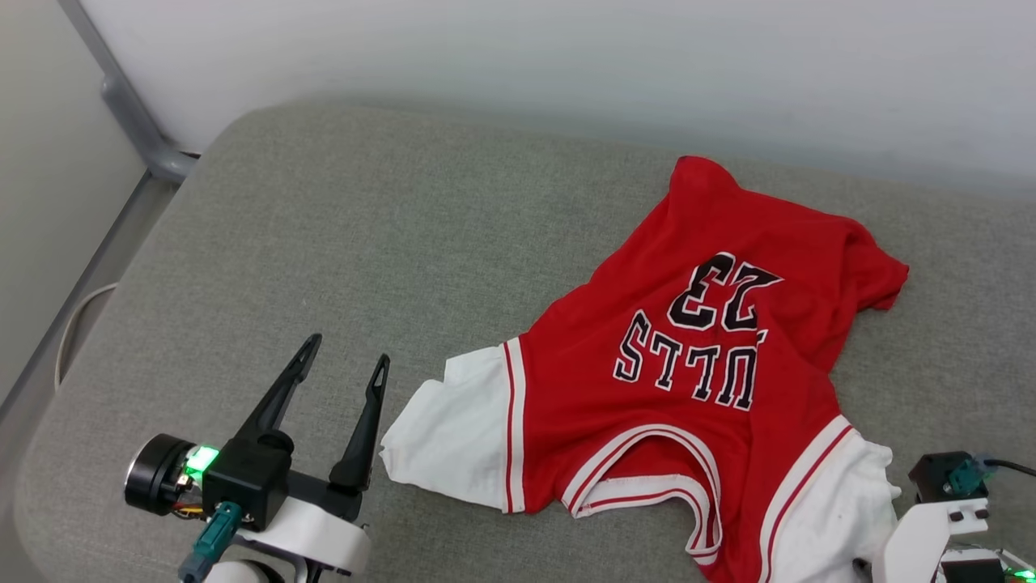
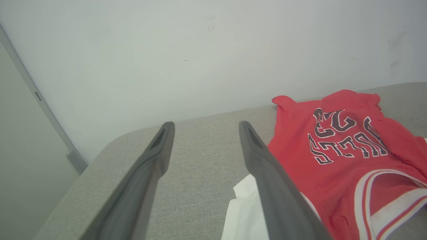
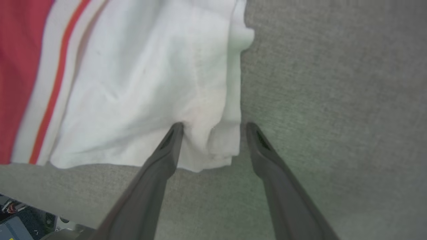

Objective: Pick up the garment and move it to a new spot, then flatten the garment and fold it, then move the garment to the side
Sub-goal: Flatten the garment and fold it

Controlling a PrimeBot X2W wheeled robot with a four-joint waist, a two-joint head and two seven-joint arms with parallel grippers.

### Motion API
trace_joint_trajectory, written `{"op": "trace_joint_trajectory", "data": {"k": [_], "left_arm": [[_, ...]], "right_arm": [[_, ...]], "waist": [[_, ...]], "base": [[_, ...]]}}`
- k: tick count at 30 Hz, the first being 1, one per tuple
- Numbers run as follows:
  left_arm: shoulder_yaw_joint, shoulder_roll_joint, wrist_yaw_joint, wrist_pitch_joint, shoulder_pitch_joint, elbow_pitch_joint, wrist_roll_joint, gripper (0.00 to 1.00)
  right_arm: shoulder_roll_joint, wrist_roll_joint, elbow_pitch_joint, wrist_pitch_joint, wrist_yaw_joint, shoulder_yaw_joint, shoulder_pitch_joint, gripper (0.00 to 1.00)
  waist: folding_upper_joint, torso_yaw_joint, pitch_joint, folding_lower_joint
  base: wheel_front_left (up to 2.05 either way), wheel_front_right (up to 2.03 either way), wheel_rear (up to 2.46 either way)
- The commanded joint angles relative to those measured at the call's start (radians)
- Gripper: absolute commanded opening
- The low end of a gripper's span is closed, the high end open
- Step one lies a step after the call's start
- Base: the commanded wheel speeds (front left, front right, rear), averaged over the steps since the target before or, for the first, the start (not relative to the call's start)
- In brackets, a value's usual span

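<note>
left hand (image 1: 346,350) gapes beside garment (image 1: 696,364) on grey cushion (image 1: 324,243).

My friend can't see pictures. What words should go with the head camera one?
A red jersey T-shirt with white sleeves lies rumpled on a grey cushion, its lettering upside down. The left gripper, open and empty, is just left of it.

Only readable stuff is on the garment (image 1: 566,389), off to the right of the left end effector (image 1: 346,350): a big "23" and beside it "ULLS" in dark, white-outlined block letters, upside down from the head cam. Anything before the U is lost at a fold.
</note>
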Motion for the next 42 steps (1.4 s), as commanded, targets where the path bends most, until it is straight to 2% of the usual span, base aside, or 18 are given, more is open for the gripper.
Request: {"op": "trace_joint_trajectory", "data": {"k": [1, 6, 16, 20, 24, 25, 26, 32, 38, 42], "left_arm": [[0.012, -0.017, -0.015, -0.002, -0.018, 0.005, 0.015, 1.0], [0.036, -0.037, -0.035, -0.002, -0.013, 0.025, 0.029, 1.0], [0.071, -0.05, -0.074, -0.002, -0.002, 0.056, 0.05, 1.0], [0.078, -0.058, -0.086, -0.002, -0.004, 0.065, 0.058, 1.0], [0.08, -0.07, -0.108, -0.002, -0.005, 0.077, 0.048, 1.0], [0.082, -0.072, -0.111, -0.002, -0.008, 0.08, 0.049, 1.0], [0.086, -0.075, -0.114, -0.002, -0.009, 0.083, 0.048, 1.0], [0.093, -0.083, -0.13, -0.002, 0.011, 0.099, 0.038, 1.0], [0.114, -0.098, -0.14, -0.003, 0.04, 0.092, 0.01, 1.0], [0.126, -0.108, -0.144, -0.003, 0.067, 0.09, -0.006, 1.0]], "right_arm": [[0.017, -0.008, 0.049, -0.007, -0.001, 0.016, -0.013, 0.0], [0.009, -0.003, 0.064, -0.037, -0.001, -0.002, -0.043, 0.0], [-0.172, 0.024, 0.079, -0.008, -0.001, -0.1, -0.134, 0.0], [-0.232, 0.04, 0.127, -0.015, -0.001, -0.139, -0.151, 0.0], [-0.266, 0.005, 0.204, -0.043, -0.001, -0.154, -0.17, 0.0], [-0.264, -0.003, 0.216, -0.067, -0.001, -0.159, -0.181, 0.35], [-0.255, -0.009, 0.233, -0.083, -0.001, -0.167, -0.19, 1.0], [-0.209, 0.016, 0.26, -0.205, -0.001, -0.147, -0.223, 1.0], [-0.172, 0.052, 0.173, -0.414, -0.001, -0.135, -0.225, 1.0], [-0.118, 0.081, 0.106, -0.57, -0.001, -0.122, -0.179, 1.0]], "waist": [[-0.0001, 0.006, 0.02, 0.0], [-0.0001, -0.009, 0.023, 0.0], [-0.0001, -0.057, 0.013, 0.0], [-0.0001, -0.065, 0.025, 0.0], [-0.0001, -0.067, 0.032, 0.0], [-0.0001, -0.067, 0.032, 0.0], [-0.0001, -0.068, 0.03, 0.0], [-0.0001, -0.089, -0.006, 0.0], [-0.0001, -0.109, -0.047, 0.0], [-0.0001, -0.122, -0.066, 0.0]], "base": [[0.0, 0.0, 0.0], [0.0, 0.0, 0.0], [0.0, 0.0, 0.0], [0.0, 0.0, 0.0], [0.0, 0.0, 0.0], [0.0, 0.0, 0.0], [0.0, 0.0, 0.0], [0.0, 0.0, 0.0], [0.0, 0.0, 0.0], [0.0, 0.0, 0.0]]}}
